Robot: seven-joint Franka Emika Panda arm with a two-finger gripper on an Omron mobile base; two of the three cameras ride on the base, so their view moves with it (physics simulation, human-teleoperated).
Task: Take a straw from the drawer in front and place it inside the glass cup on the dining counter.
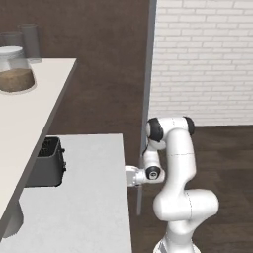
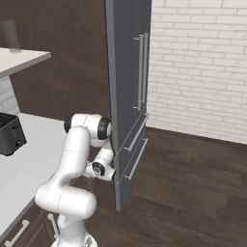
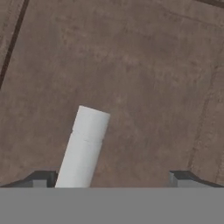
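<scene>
Gripper (image 3: 112, 178) was spread wide and empty, brown wood panel (image 3: 131, 65) straight ahead of it — no straw grabbed, drawer pull, pickup and cup drop all left.

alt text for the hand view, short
Looking down along the open gripper, its two dark finger tips set wide apart at the bottom with nothing held between them. Below lies brown wood-grain surface, and a white cylindrical handle angles up from the lower left.
</scene>
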